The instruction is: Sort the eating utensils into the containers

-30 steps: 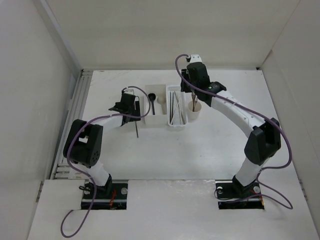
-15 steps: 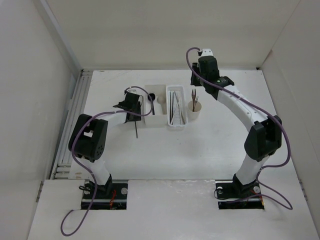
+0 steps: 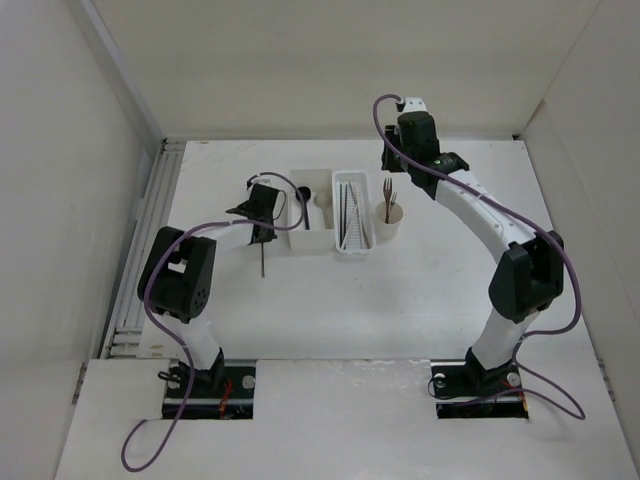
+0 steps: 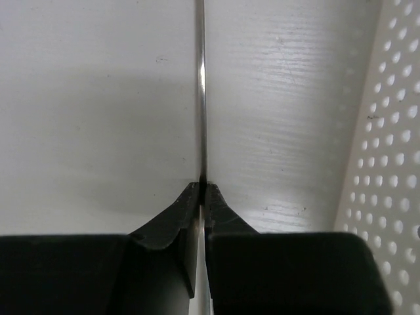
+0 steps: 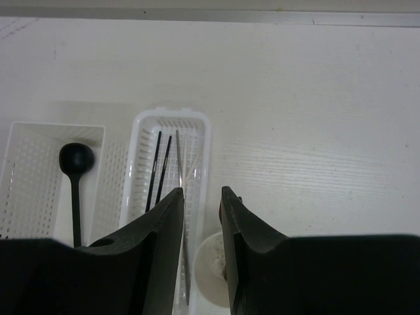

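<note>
1. The left pincer (image 4: 202,190) is clamped shut on a thin dark chopstick (image 4: 201,98), gripping it near its middle. Most of its length juts out low over the white table (image 4: 98,98), just left of the white square perforated box (image 3: 318,238). I cannot tell whether it touches the table.
2. The right pincer (image 5: 202,197) hangs narrowly parted and empty behind and to the right of the narrow white perforated tray (image 3: 352,250), which holds several chopsticks (image 5: 159,164). 2 small forks (image 3: 390,195) stand in the small cream round cup (image 3: 388,230).
3. Risk: the grip is thin, so the chopstick may pivot or slip out during a swing.
4. Risk: a free end could catch the box wall on the way across and twist loose.
5. Risk: the right arm near the tray may block or collide with the left.
</note>
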Motion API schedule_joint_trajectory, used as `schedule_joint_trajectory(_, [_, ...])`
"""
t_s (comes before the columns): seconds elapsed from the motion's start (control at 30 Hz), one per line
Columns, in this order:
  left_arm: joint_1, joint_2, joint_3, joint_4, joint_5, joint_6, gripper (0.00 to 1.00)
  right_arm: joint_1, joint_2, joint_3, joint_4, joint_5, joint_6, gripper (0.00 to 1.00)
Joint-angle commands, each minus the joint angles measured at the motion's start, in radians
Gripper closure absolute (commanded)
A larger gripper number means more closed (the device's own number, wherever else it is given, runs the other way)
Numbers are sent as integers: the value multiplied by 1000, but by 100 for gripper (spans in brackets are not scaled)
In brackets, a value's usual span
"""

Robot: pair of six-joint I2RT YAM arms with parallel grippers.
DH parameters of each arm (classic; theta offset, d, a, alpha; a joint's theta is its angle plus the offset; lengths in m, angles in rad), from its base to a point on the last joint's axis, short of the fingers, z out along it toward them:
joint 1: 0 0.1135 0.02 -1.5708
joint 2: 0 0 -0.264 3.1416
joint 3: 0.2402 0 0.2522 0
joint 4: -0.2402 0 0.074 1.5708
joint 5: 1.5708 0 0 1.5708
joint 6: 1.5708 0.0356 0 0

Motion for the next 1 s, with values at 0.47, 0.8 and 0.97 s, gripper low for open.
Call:
schedule_joint_trajectory(0.47, [194, -180, 343, -231, 338, -60, 100, 84, -162, -121, 157, -406, -219, 33])
schedule_joint_trajectory(0.8, [-12, -511, 210, 120, 401, -25, 100, 210, -111, -82, 328, -764, -92, 0])
schedule_joint_trajectory(0.97, [-90, -584, 147, 191, 401, -16, 100, 222, -111, -122, 436, -813, -13, 0])
